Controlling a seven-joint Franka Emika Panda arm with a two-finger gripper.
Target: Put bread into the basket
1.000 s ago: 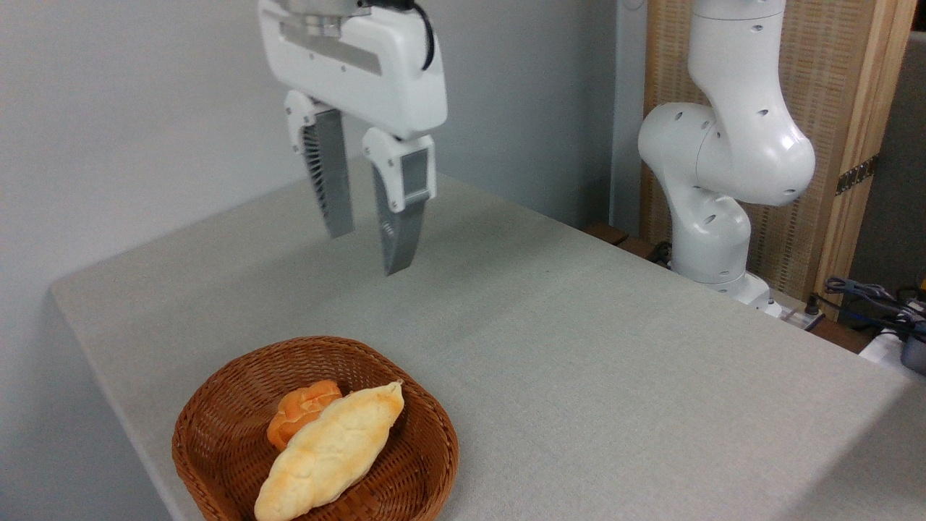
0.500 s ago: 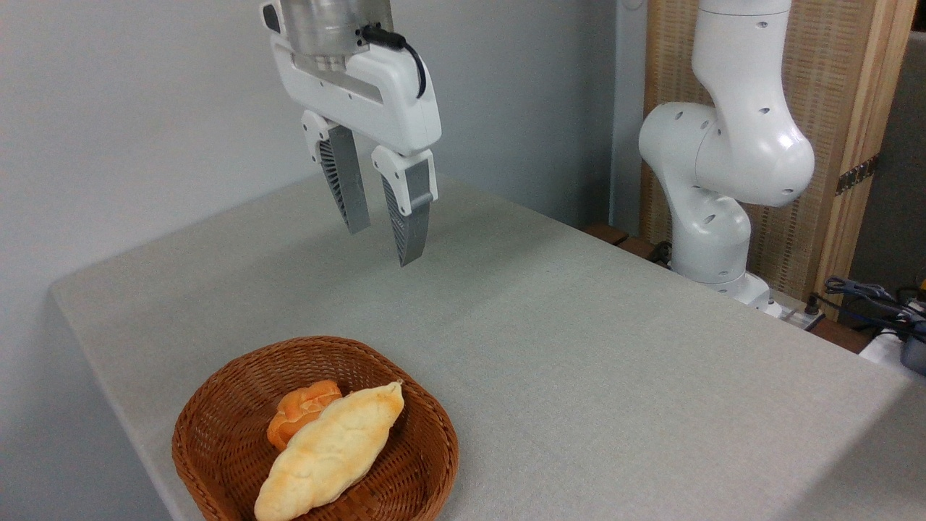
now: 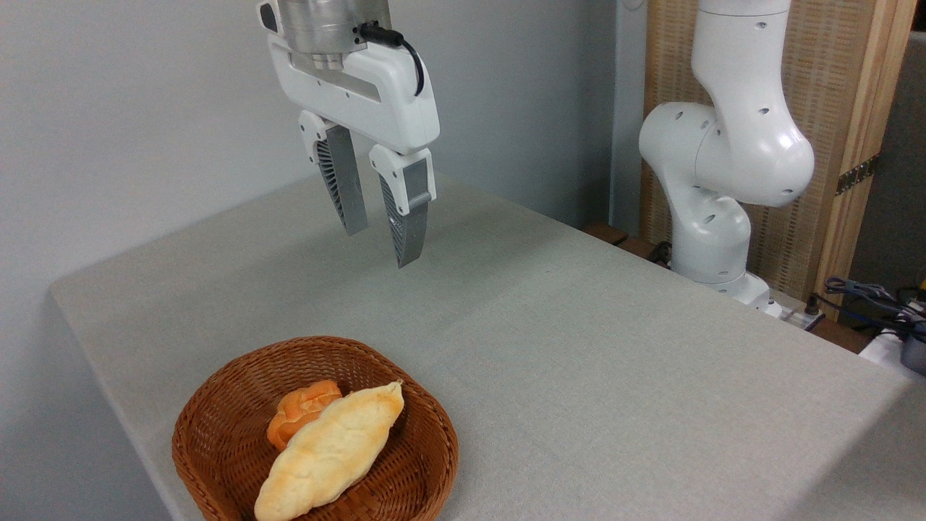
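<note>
Camera view: one fixed camera is pointed down at a grey table (image 3: 579, 347).
Bread: the long bread (image 3: 329, 452) is laid inside the basket (image 3: 217, 420), slanted, with one pointed end up near the far rim and the other end by the near rim.
Bun: a small round orange bun (image 3: 300, 409) is tucked in the basket too, touching the bread on its left.
Gripper: the gripper (image 3: 380, 242) is held high in the air, well apart from the basket, pointing down.
Jaws: a gap is seen between them, and nothing is held.
Arm: the white arm base (image 3: 712, 217) is seen at the table's far right edge.
</note>
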